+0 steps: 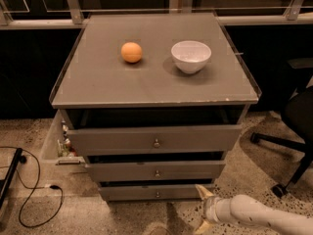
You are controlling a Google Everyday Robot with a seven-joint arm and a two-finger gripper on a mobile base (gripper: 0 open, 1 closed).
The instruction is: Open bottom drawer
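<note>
at the very bottom right, the gripper is seen low over the speckled floor, on the end of a pale arm coming in from the right. its two tan fingers are spread apart, nothing held between them. the upper finger is parked just beside the right end of the bottom drawer, well apart from the little round knob at the drawer's centre.

that bottom drawer is found lowest on the bench front, down by the floor, with a dark gap shown above it. the middle drawer is stacked over it, and the top drawer above that, with a wider dark gap over its front.

off to the left, a black cable is laid on the floor. part of an office chair is seen on the right.

further back, on the grey bench top, an orange and a white bowl are set near each other, not touching.
</note>
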